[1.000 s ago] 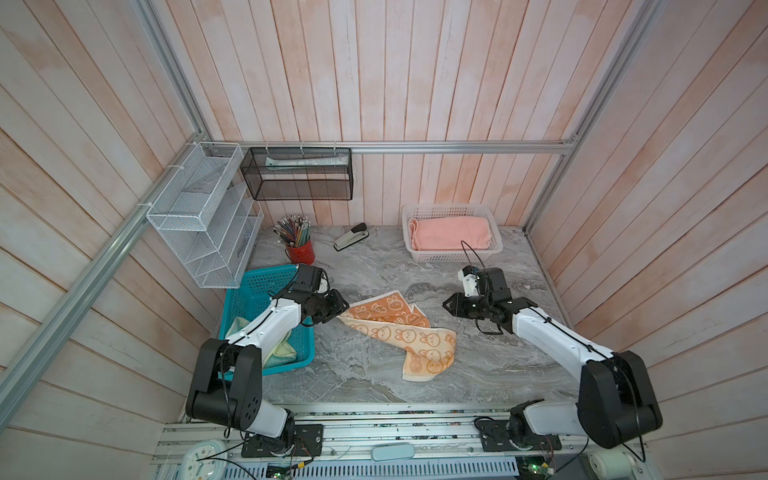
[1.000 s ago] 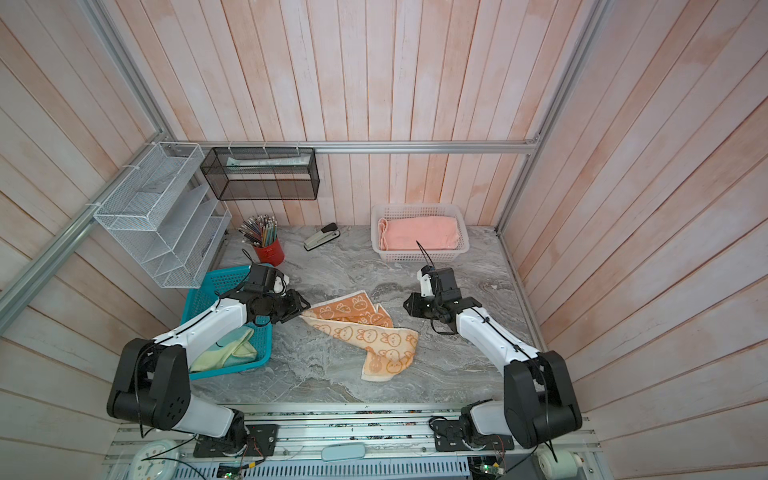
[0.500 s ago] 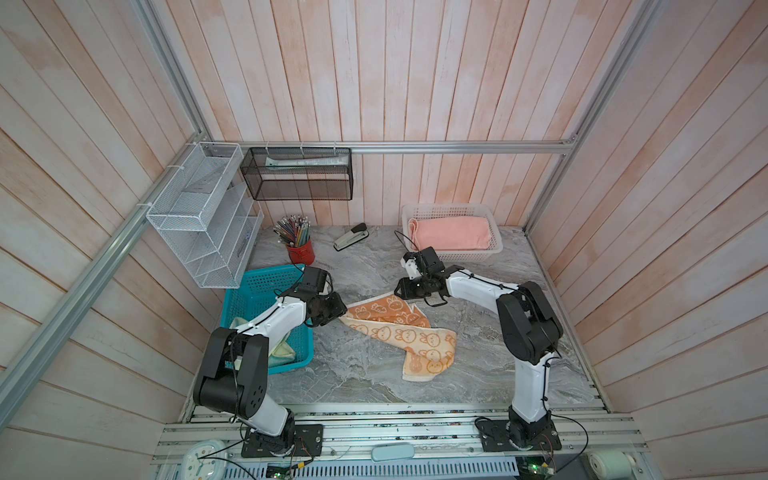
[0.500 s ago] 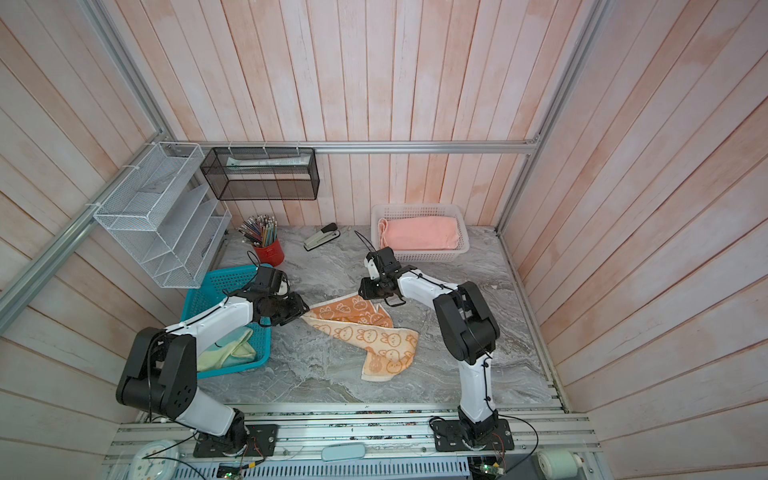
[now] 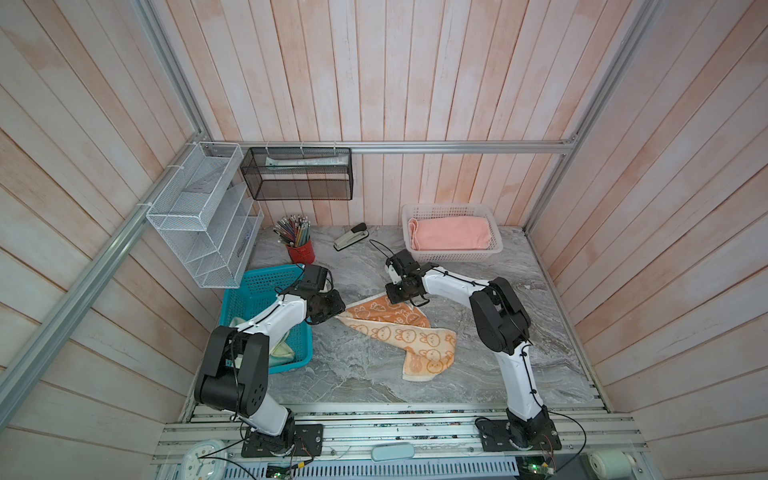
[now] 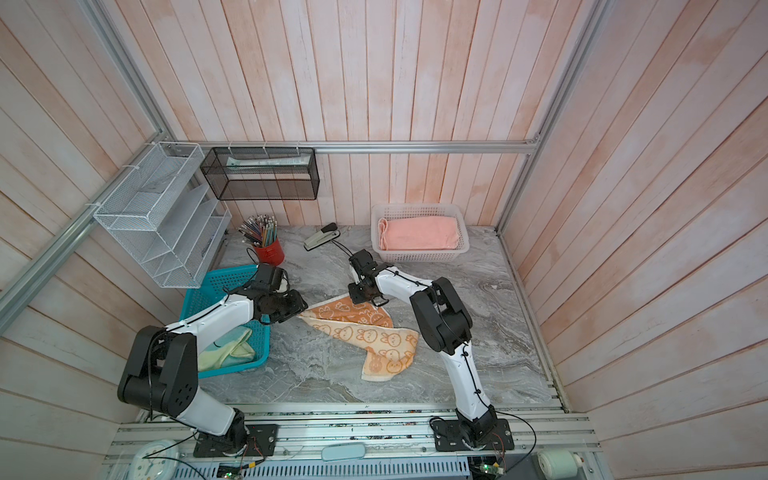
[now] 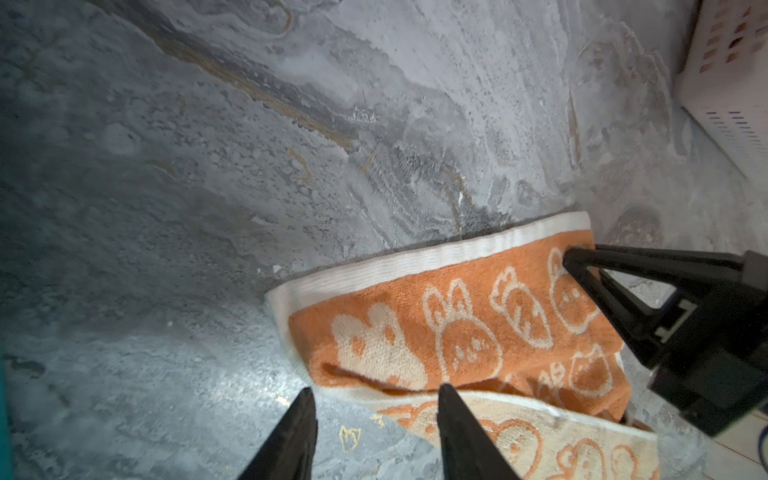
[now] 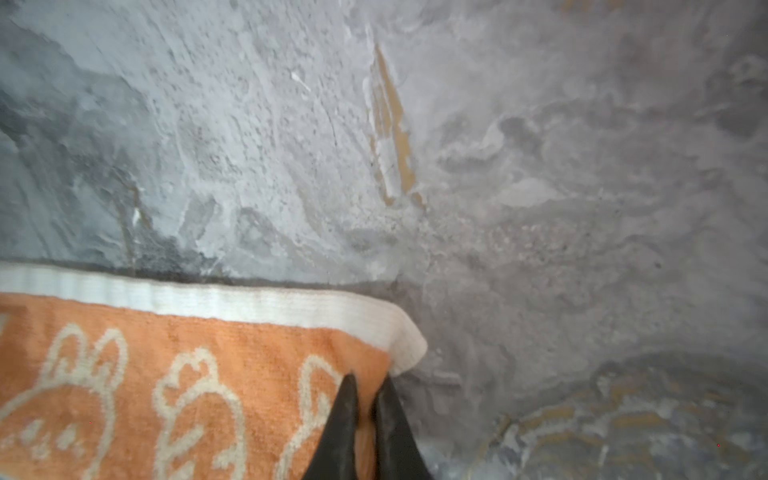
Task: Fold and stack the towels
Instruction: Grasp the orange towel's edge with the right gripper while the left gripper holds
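Readable text, labels, brands, numbers: none. The clock (image 5: 203,457) dial markings are too small to read.

The small orange-and-cream bunny towel (image 5: 409,332) (image 6: 365,330) lies unfolded and rumpled on the grey marble bench (image 5: 353,374). It stretches diagonally, its far end lapped over the rest, cream hem outward. The plain salmon-pink terry towel (image 5: 451,235) (image 6: 417,233) sits neatly folded in the white plastic basket (image 5: 446,206) at the back. The pale yellow towel with teal patches (image 6: 222,353) lies crumpled in the teal plastic basket (image 5: 266,282) at the left.
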Motion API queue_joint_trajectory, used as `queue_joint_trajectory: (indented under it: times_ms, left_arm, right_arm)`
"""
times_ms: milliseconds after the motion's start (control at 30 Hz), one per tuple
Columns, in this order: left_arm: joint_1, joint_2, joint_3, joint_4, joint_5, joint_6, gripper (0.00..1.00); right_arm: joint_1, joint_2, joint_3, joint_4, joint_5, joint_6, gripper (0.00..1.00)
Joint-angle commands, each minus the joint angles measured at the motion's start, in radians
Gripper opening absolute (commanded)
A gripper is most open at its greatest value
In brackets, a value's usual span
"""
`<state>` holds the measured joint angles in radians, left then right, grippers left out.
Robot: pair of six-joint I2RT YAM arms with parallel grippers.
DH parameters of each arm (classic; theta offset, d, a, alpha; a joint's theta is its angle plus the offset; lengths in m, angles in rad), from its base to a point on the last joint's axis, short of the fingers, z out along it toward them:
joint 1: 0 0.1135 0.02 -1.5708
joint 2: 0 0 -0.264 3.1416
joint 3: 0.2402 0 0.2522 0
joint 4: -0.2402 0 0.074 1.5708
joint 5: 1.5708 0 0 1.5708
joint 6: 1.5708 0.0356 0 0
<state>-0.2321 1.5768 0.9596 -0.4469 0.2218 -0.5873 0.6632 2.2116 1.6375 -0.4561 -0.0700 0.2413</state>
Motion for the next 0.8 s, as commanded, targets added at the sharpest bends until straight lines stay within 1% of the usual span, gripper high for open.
queue_joint_trajectory:
  times_ms: [0,67,200,333,433,567,633,767]
  left_arm:
    - [-0.005,0.019,0.024,-0.002,-0.013,0.008,0.5]
    - [-0.019,0.025,0.027,0.006,-0.003,0.003,0.5]
    - [-0.053,0.075,0.054,-0.001,-0.019,-0.009,0.5]
    - [-0.064,0.151,0.087,0.01,-0.009,-0.026,0.5]
    - [-0.059,0.189,0.111,0.031,-0.012,-0.034,0.51]
    - [-0.031,0.23,0.14,0.064,0.026,-0.06,0.51]
    - [-0.017,0.249,0.158,0.067,0.028,-0.081,0.5]
    - [-0.014,0.277,0.174,0.09,0.058,-0.106,0.5]
  right_arm:
    - [0.003,0.017,-0.062,-0.101,0.11,-0.011,0.03]
    - [-0.004,-0.027,-0.13,-0.07,0.127,-0.009,0.0]
    - [-0.029,-0.123,-0.284,0.012,0.103,0.004,0.0]
    - [-0.037,-0.168,-0.368,0.047,0.094,0.006,0.0]
    - [-0.041,-0.177,-0.399,0.062,0.086,0.004,0.0]
    - [-0.045,-0.178,-0.412,0.075,0.072,0.001,0.0]
    - [-0.047,-0.178,-0.41,0.08,0.07,-0.002,0.0]
    - [-0.05,-0.175,-0.403,0.083,0.066,-0.005,0.0]
